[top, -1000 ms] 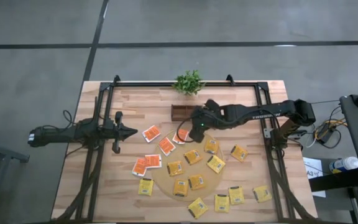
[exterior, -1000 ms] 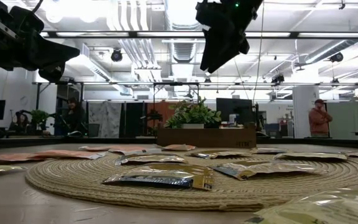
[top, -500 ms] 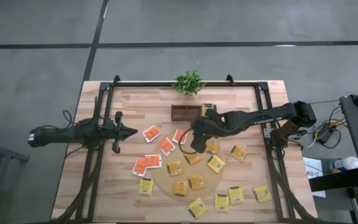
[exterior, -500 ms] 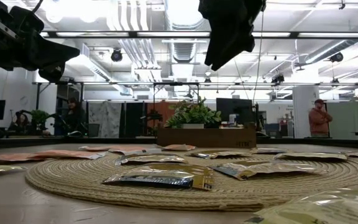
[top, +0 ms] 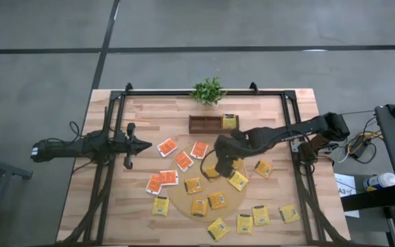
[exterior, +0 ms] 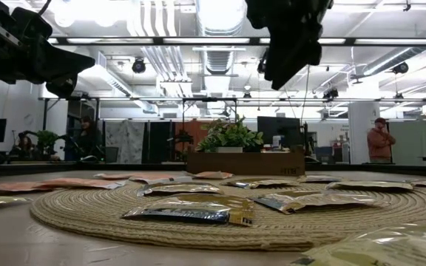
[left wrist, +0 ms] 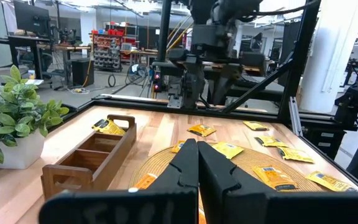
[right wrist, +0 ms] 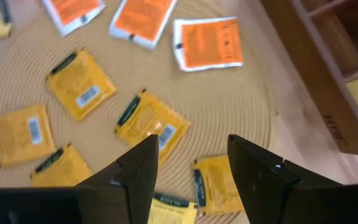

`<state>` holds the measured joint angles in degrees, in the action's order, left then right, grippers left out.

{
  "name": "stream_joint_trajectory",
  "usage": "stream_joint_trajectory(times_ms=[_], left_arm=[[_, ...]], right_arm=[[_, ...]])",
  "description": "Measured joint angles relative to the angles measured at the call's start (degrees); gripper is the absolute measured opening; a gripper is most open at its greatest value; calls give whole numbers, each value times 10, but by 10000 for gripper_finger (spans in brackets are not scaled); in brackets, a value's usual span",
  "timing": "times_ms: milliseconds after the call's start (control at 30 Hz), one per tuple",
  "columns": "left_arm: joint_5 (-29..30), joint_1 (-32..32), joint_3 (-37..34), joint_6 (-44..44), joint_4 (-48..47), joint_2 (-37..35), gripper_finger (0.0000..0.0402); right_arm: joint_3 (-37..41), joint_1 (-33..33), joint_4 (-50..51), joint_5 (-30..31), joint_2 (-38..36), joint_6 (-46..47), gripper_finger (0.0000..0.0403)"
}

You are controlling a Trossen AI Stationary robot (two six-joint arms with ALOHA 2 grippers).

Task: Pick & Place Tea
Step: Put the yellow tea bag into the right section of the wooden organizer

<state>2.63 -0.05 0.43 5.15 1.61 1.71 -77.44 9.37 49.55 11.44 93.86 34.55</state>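
Observation:
Small square tea packets lie flat on the table and on the round tan mat [top: 180, 195]: yellow ones such as [top: 238, 180], orange-red ones such as [top: 183, 160]. One yellow packet [top: 230, 121] lies in the right compartment of the wooden tray [top: 199, 124]. My right gripper [top: 223, 163] hangs open above the mat, holding nothing. In its wrist view [right wrist: 191, 168] a yellow packet [right wrist: 151, 127] lies on the mat just beyond the fingertips. My left gripper [top: 142, 145] is shut and waits above the table's left half, as its wrist view [left wrist: 197, 168] shows.
A small green plant [top: 208, 90] stands at the far edge behind the tray. Black frame rails [top: 108, 171] run along the left and right sides of the table. More yellow packets [top: 252, 218] lie near the front edge. People stand in the room beyond [exterior: 379, 142].
My right gripper has moved from beside the tray toward the near edge and slightly right, out over the mat. As the arm drew back, the yellow packet in the tray's right compartment came into view. The packets on the table have stayed where they were.

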Motion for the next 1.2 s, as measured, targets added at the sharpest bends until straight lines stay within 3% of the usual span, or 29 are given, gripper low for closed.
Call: stream_joint_trajectory(times_ms=[133, 433, 667, 1200], left_arm=[[0, 0, 0, 0, 0, 0, 0], [0, 0, 0, 0, 0, 0, 0], [0, 0, 0, 0, 0, 0, 0], [0, 0, 0, 0, 0, 0, 0]], right_arm=[[5, 14, 0, -1, 0, -15, 189], [18, 57, 5, -67, 0, -45, 189], [25, 97, 17, -72, 0, -46, 189], [26, 133, 84, -75, 0, 134, 189]])
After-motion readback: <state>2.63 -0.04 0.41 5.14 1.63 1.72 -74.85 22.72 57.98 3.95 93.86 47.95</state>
